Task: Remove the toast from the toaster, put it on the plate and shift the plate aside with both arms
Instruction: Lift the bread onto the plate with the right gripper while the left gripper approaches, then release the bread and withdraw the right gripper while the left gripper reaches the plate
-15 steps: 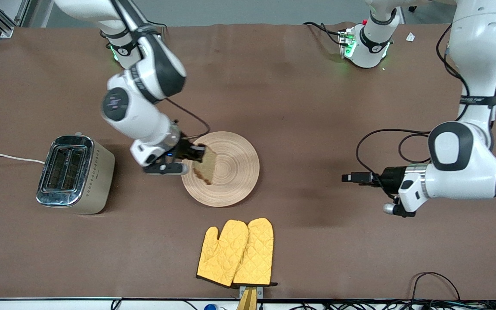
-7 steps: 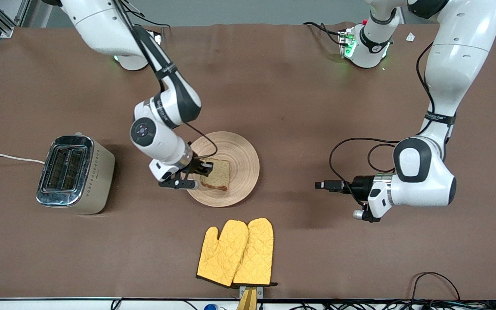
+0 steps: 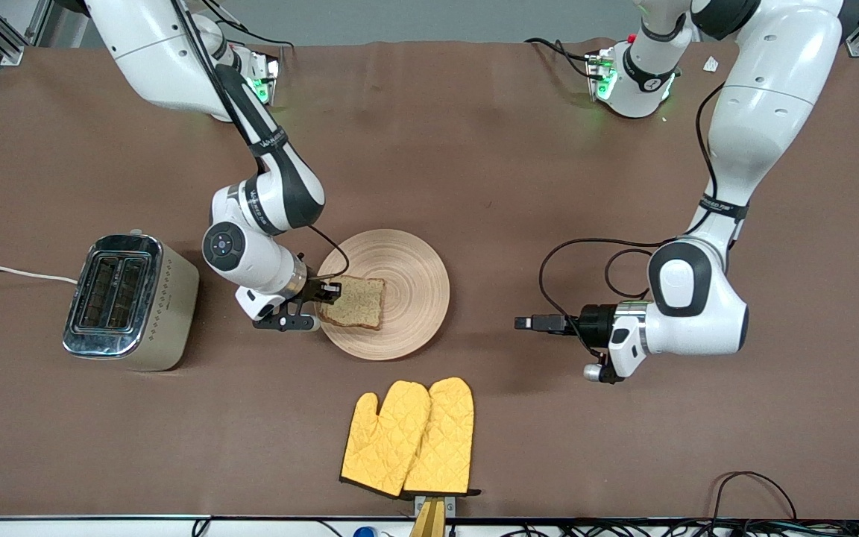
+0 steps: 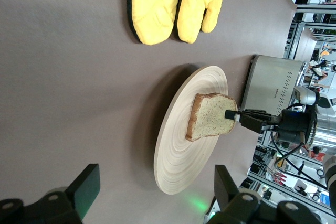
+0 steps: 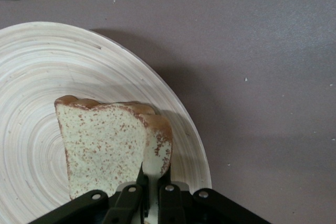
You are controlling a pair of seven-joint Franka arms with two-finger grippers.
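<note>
The toast (image 3: 355, 302) is held tilted over the pale wooden plate (image 3: 411, 265), over the part toward the toaster. My right gripper (image 3: 329, 291) is shut on the toast's edge at the plate's rim. The right wrist view shows its fingers (image 5: 137, 182) pinching the crust of the toast (image 5: 100, 145) over the plate (image 5: 31, 66). My left gripper (image 3: 523, 323) is open and empty, well above the table, apart from the plate toward the left arm's end. Its wrist view shows the plate (image 4: 184, 161), the toast (image 4: 212, 116) and the right gripper (image 4: 233, 115).
A silver toaster (image 3: 127, 298) stands toward the right arm's end of the table, beside the plate. Two yellow oven mitts (image 3: 411, 436) lie nearer to the front camera than the plate. Cables trail on the table by the left arm.
My right gripper has swung the toast from upright down over the plate and shifted toward the toaster. My left arm has moved along the table toward the plate.
</note>
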